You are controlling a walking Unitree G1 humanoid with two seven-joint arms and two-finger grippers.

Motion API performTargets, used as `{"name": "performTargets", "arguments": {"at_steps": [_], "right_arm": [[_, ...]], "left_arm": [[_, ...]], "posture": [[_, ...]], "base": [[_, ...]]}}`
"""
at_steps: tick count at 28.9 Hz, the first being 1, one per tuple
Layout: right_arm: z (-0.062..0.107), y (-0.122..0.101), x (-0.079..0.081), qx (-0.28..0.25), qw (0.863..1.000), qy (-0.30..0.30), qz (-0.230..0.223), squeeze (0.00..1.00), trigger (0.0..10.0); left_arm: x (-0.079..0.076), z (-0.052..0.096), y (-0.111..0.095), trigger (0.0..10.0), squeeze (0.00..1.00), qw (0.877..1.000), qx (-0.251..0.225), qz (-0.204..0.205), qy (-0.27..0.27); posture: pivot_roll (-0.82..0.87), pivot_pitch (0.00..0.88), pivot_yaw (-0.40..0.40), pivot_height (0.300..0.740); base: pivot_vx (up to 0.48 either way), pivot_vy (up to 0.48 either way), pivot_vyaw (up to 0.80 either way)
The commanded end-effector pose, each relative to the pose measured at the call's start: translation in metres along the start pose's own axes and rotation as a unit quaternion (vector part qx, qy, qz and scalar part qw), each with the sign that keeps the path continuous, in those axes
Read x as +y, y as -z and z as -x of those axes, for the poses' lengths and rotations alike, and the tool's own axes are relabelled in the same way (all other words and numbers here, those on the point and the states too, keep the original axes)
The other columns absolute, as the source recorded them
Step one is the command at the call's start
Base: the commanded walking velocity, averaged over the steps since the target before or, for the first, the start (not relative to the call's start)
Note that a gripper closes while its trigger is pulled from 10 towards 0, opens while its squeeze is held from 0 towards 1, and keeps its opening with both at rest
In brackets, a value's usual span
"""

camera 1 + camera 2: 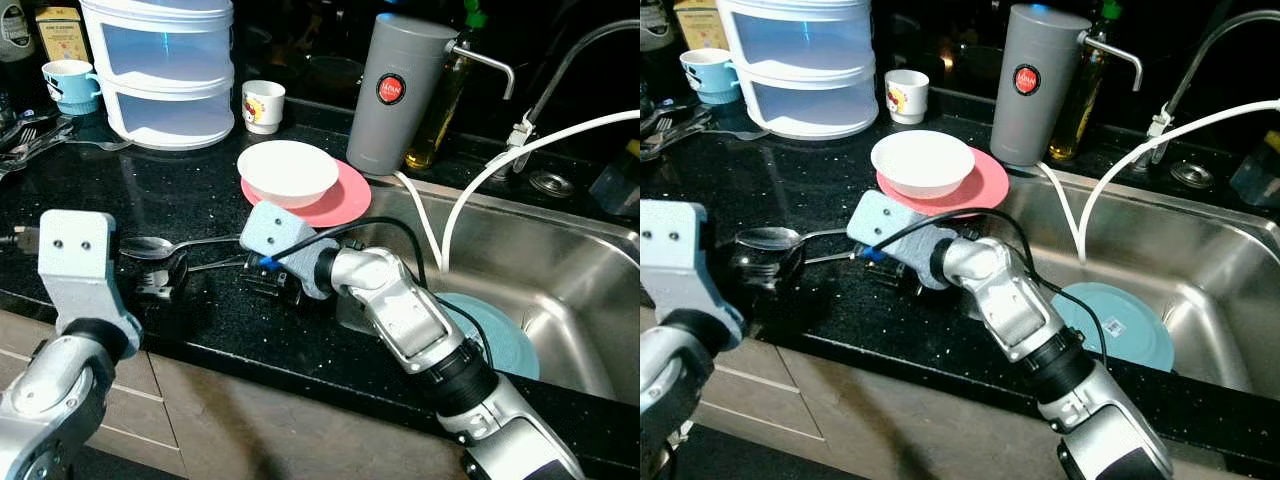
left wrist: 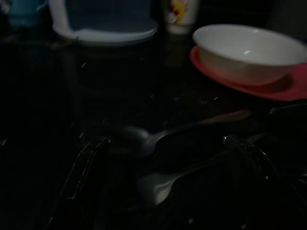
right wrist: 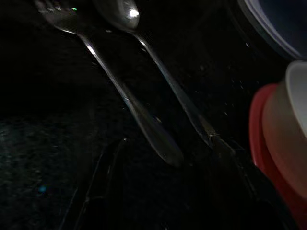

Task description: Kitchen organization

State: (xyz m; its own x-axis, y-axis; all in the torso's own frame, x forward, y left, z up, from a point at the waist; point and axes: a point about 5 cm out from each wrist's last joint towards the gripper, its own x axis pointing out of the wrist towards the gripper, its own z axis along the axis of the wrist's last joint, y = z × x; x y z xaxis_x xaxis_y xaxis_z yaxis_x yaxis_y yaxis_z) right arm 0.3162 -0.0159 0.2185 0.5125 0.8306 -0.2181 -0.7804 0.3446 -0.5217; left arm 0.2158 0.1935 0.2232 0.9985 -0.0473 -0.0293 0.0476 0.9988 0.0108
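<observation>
Both grippers sit low on the black speckled countertop [image 1: 190, 200], left gripper [image 1: 160, 283] and right gripper [image 1: 272, 283] each with fingers apart, astride a steel spoon [image 3: 125, 12] and steel fork [image 3: 57, 12]. Neither utensil is lifted (judged early). White bowl [image 1: 288, 170] on pink plate [image 1: 345, 200] and teal plate [image 1: 1130, 335] in steel sink [image 1: 580, 270] remain unsorted.

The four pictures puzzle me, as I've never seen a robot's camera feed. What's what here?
This is a humanoid robot at a black kitchen counter. The two bright pictures come from its head, looking down; the two dark ones come from cameras on its wrists. Its right claw and left claw both reach low towards a spoon and a fork lying side by side on the counter. Nothing looks held yet. Behind them a white bowl sits on a pink plate. A light blue plate lies in the steel sink.
</observation>
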Motion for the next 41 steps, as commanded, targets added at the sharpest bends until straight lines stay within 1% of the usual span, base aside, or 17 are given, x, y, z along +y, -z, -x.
{"name": "performTargets", "arguments": {"at_steps": [1,3,5,6,9,10,13,16,19,21,26,28,31,34,39,40,41], "right_arm": [[0.003,0.002,-0.002,0.002,1.0,0.004,-0.015,0.0,10.0],[0.005,-0.002,-0.004,-0.021,0.999,-0.005,-0.045,0.0,10.0],[0.005,-0.002,-0.004,-0.021,0.999,-0.005,-0.045,0.0,10.0],[0.006,-0.007,0.003,-0.057,0.995,-0.053,-0.064,0.0,10.0],[0.007,-0.008,0.009,-0.073,0.992,-0.083,-0.065,0.0,10.0],[0.01,-0.007,0.023,-0.083,0.982,-0.155,-0.067,0.0,10.0],[0.008,-0.005,0.028,-0.082,0.978,-0.178,-0.077,0.0,10.0],[-0.001,-0.009,0.023,-0.09,0.978,-0.16,-0.099,0.0,10.0],[-0.004,-0.01,0.02,-0.093,0.978,-0.151,-0.106,0.0,10.0],[-0.01,-0.014,0.011,-0.108,0.979,-0.115,-0.132,0.0,10.0],[-0.012,-0.016,0.001,-0.136,0.97,-0.095,-0.178,0.0,10.0],[-0.011,-0.017,0.001,-0.142,0.967,-0.098,-0.186,0.0,10.0],[-0.012,-0.018,0.003,-0.156,0.959,-0.134,-0.194,0.0,10.0],[-0.017,-0.02,0.012,-0.152,0.954,-0.207,-0.154,0.0,10.0],[-0.032,-0.019,0.011,-0.135,0.959,-0.21,-0.134,0.0,10.0],[-0.043,-0.023,0.009,-0.131,0.962,-0.203,-0.126,0.0,10.0],[-0.043,-0.023,0.009,-0.131,0.962,-0.203,-0.126,0.0,10.0]], "left_arm": [[-0.005,0.001,-0.002,10.0,0.0,1.0,-0.001,-0.003,0.019],[-0.006,0.001,-0.005,10.0,0.0,1.0,-0.004,-0.008,0.024],[-0.006,0.001,-0.005,10.0,0.0,1.0,-0.004,-0.008,0.024],[-0.008,0.002,-0.008,10.0,0.0,0.999,-0.005,-0.012,0.036],[-0.008,0.002,-0.009,10.0,0.0,0.999,-0.006,-0.013,0.043],[-0.009,0.004,-0.013,10.0,0.0,0.998,-0.01,-0.02,0.058],[-0.005,0.005,-0.018,10.0,0.0,0.998,-0.013,-0.027,0.059],[0.01,0.008,-0.026,10.0,0.0,0.998,-0.02,-0.049,0.034],[0.016,0.009,-0.03,10.0,0.0,0.998,-0.022,-0.059,0.022],[0.034,0.014,-0.038,10.0,0.0,0.994,-0.018,-0.105,-0.011],[0.045,0.016,-0.043,10.0,0.0,0.991,-0.01,-0.134,-0.015],[0.047,0.016,-0.044,10.0,0.0,0.991,-0.011,-0.134,-0.016],[0.049,0.016,-0.051,10.0,0.0,0.993,-0.024,-0.114,-0.005],[0.045,0.02,-0.051,10.0,0.0,0.995,-0.021,-0.094,0.04],[0.043,0.029,-0.051,10.0,0.0,0.995,-0.029,-0.059,0.074],[0.043,0.04,-0.046,10.0,0.0,0.993,-0.01,-0.05,0.104],[0.043,0.04,-0.046,10.0,0.0,0.993,-0.01,-0.05,0.104]], "posture": [[0.17,0.0,-0.123,0.74],[0.17,0.0,-0.125,0.74],[0.17,0.0,-0.125,0.74],[0.18,0.0,-0.134,0.74],[0.18,0.0,-0.134,0.74],[0.19,0.0,-0.142,0.74],[0.19,0.0,-0.142,0.74],[0.2,0.0,-0.154,0.74],[0.2,0.0,-0.154,0.74],[0.21,0.0,-0.155,0.74],[0.21,0.0,-0.154,0.74],[0.21,0.0,-0.154,0.74],[0.21,0.0,-0.156,0.74],[0.21,0.0,-0.167,0.74],[0.23,0.0,-0.187,0.74],[0.25,0.006,-0.207,0.74],[0.25,0.006,-0.207,0.74]], "base": [[0.0,0.0,0.0],[0.0,0.0,0.0],[0.0,0.0,0.0],[0.0,0.0,0.0],[0.0,0.0,0.0],[0.0,0.0,0.0],[0.0,0.0,0.0],[0.0,0.0,0.0],[0.0,0.0,0.0],[0.0,0.0,0.0],[0.0,0.0,0.0],[0.0,0.0,0.0],[0.0,0.0,0.0],[0.0,0.0,0.0],[0.0,0.0,0.0],[0.0,0.0,0.0],[0.0,0.0,0.0]]}}
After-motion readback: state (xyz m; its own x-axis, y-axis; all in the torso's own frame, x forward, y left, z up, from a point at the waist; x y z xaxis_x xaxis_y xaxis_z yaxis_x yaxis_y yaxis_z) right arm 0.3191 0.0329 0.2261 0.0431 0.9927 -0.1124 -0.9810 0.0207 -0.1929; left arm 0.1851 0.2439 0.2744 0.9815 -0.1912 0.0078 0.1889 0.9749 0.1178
